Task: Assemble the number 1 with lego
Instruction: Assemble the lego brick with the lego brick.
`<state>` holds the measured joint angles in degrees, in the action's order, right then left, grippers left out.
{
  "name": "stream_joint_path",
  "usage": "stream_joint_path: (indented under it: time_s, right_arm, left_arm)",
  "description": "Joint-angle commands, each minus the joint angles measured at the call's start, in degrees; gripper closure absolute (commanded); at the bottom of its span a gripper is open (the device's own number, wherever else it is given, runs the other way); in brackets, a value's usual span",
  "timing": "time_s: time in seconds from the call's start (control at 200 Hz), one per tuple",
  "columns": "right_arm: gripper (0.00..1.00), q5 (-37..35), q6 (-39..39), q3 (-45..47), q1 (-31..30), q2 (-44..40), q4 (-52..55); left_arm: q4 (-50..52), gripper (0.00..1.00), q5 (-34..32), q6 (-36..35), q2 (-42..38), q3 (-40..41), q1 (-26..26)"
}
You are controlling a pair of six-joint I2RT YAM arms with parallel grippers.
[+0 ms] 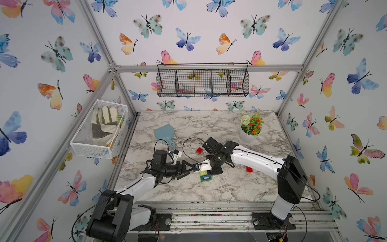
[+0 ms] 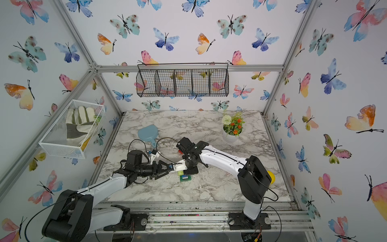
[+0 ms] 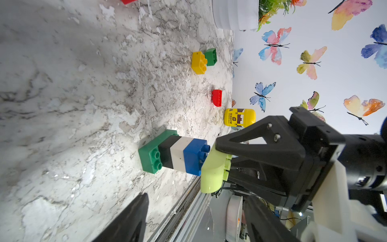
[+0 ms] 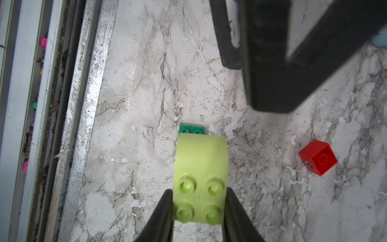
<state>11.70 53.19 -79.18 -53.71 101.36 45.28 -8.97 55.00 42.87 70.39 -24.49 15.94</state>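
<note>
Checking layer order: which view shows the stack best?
Left wrist: stack side-on, green, black, white, blue layers all visible. Both top views: only its top. Right wrist: just green base edge behind lime brick.

The brick [image 4: 201,159] is lime, the stack [image 3: 178,155] green, black, white, blue — the table [image 1: 230,188] grey-veined marble.

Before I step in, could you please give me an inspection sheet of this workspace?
Surface: marble tabletop, finish flaking.
Job's things: green-black-white-blue stack; lime brick at its top, seating unclear; loose red brick, another red brick, yellow brick, green brick.
Clutter: pale blue scoop, flower pot, yellow capsule toy.
Grippers: right gripper shut on the lime brick; left gripper open beside the stack.
Cables: black cable loops above the wrists.
Surroundings: black wire basket, white basket holding gloves, butterfly walls.
</note>
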Motion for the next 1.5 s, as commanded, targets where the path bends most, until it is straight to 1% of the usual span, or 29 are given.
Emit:
stream_joint_path:
  time_s: [0.0, 0.541, 0.756, 1.061, 1.281, 1.492]
  right_arm:
    - [0.98, -0.30, 0.42, 0.60, -0.34, 1.16, 0.58]
    - [0.98, -2.30, 1.54, 1.57, -0.87, 1.99, 1.78]
    - [0.98, -0.81, 2.00, 1.57, -1.04, 1.90, 2.53]
    - [0.98, -4.14, 1.87, 3.70, -1.04, 2.09, 1.42]
    - [0.98, -2.01, 1.39, 3.71, -1.04, 1.47, 1.28]
    - [0.98, 0.02, 0.84, -0.25, -1.04, 0.18, 1.56]
  left_arm:
    - [-0.44, 0.23, 1.69, -0.75, 0.10, 0.33, -0.50]
    - [-0.43, 0.24, 2.08, -1.16, 0.80, 0.19, -0.83]
    - [-0.44, 0.25, 2.30, -1.28, 0.89, 0.08, -0.96]
    - [-0.43, 0.25, 2.24, -1.29, 0.81, 0.08, -1.07]
    - [-0.26, 0.25, 2.19, -1.30, 0.63, 0.16, -1.00]
    - [-0.09, 0.25, 2.62, -1.40, 0.71, 0.08, -1.00]
